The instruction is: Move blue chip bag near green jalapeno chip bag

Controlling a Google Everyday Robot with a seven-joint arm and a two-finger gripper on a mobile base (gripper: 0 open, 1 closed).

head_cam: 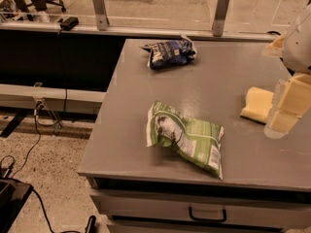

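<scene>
The blue chip bag (170,52) is a small crumpled navy foil bag with white lettering, lying at the far side of the grey table (214,76). The green jalapeno chip bag (187,137) is larger and light green with a printed panel and a barcode patch; it lies near the table's front edge. The two bags are well apart. My gripper (285,111) hangs at the right edge of the view, above the right side of the table, far from both bags and holding nothing that I can see.
A yellow sponge (257,105) lies on the table just left of my gripper. A drawer with a dark handle (207,214) sits under the table front. A low glass barrier with metal posts (220,13) runs behind the table. Cables lie on the floor at left.
</scene>
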